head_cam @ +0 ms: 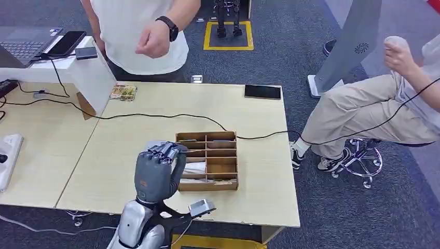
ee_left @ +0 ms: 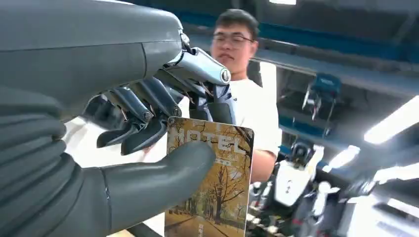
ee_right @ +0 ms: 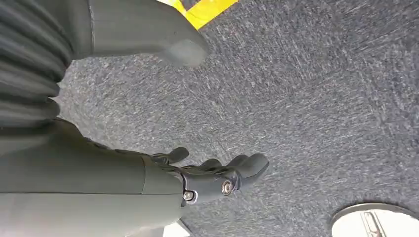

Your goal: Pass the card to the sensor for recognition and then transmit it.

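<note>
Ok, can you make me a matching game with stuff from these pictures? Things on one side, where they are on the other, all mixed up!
Things:
1. card
2. wooden box
3. black phone
4. right hand

Places:
A. flat near the far edge of the table
B. hanging over grey carpet
C. pinched in the left hand
D. in the middle of the table, by the black cable

Pairs: 1-C, 2-D, 3-A, 4-B
</note>
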Available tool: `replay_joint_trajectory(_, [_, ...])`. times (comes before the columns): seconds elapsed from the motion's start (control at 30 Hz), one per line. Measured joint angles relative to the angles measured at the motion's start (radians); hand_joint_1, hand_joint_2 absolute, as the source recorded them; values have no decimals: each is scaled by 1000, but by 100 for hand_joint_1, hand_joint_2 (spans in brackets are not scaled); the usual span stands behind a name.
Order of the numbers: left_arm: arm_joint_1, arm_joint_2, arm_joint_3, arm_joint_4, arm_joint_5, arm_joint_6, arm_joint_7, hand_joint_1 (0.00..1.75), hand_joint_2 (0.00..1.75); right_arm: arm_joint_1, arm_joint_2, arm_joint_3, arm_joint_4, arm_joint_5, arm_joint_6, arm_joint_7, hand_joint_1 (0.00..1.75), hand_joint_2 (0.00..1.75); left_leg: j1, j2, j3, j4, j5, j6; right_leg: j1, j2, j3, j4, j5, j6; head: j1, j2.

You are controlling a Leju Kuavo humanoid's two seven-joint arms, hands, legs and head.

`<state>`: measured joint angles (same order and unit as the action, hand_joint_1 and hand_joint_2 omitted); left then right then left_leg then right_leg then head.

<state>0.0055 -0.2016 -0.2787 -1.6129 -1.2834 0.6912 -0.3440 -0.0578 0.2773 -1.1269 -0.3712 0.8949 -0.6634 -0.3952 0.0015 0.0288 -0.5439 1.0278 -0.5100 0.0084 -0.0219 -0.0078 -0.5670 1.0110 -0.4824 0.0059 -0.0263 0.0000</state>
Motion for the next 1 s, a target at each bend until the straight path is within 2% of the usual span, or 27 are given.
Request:
replay_joint_trajectory(0.03, [1, -32, 36, -1, 61, 0, -47, 175, 175, 0, 0, -3, 0, 1, 0, 2, 0, 175, 0, 0, 0, 0, 0, 0, 0, 0, 0, 0, 0, 0, 0, 0])
replay_joint_trajectory(0.07, [2, -46, 56, -1, 121, 1, -60, 175, 175, 0, 1, -7, -1, 6, 0, 5, 0, 175, 0, 0, 1, 0, 0, 0, 0, 0, 0, 0, 0, 0, 2, 0])
replay_joint_trajectory(0.17, [2, -48, 64, 0, 343, 2, -32, 175, 175, 1, 4, -21, -8, 18, 0, 13, 0, 175, 0, 1, 1, 0, 0, 0, 0, 1, -1, 0, 0, 0, 0, 0])
replay_joint_trajectory(0.23, [-5, -48, 64, 0, 422, 3, -8, 175, 175, 1, 5, -27, -13, 24, 0, 13, 0, 175, 0, 1, 0, 0, 0, 0, 0, 1, -1, 0, 0, 0, 0, 0])
replay_joint_trajectory(0.37, [-52, -49, 64, 2, 469, 3, 38, 175, 175, 1, 6, -41, -16, 50, 0, 13, 0, 175, 0, 1, 0, 0, 0, 0, 0, 1, -1, 0, 0, 0, 0, 0])
replay_joint_trajectory(0.5, [-131, -44, 65, 23, 531, 4, 114, 175, 175, 0, 6, -51, -16, 74, 0, 10, 0, 175, 0, 0, -1, 0, 1, 0, 0, 0, -1, 0, 1, 0, 0, 0])
replay_joint_trajectory(0.73, [-246, -27, 115, 101, 545, 5, 146, 175, 175, -8, 6, -66, -15, 106, 0, 10, 0, 175, 0, 0, 0, 0, 1, 1, 0, 0, -1, 0, 1, 0, 0, 0])
replay_joint_trajectory(0.77, [-255, -25, 121, 112, 546, 6, 152, 108, 175, -10, 6, -67, -14, 107, 0, 10, 0, 175, 0, 0, 0, 0, 1, 1, 0, 0, -1, 0, 1, 0, 0, 0])
replay_joint_trajectory(0.8, [-263, -23, 125, 121, 548, 6, 154, 7, 175, -11, 6, -69, -14, 107, 0, 10, 0, 175, 0, 0, 0, 0, 1, 1, 0, 0, -1, 0, 1, 0, 0, 0])
replay_joint_trajectory(0.83, [-270, -20, 128, 130, 549, 6, 159, 0, 175, -12, 6, -71, -14, 108, 0, 10, 0, 175, 0, 0, -1, 0, 1, 1, 0, 0, -1, 0, 1, 0, 0, 0])
replay_joint_trajectory(1.0, [-282, -16, 130, 147, 535, 7, 161, 0, 175, -15, 6, -76, -13, 118, 0, 10, 0, 175, 0, 0, -1, 0, 1, 1, 0, 0, -1, 0, 1, 0, 0, 0])
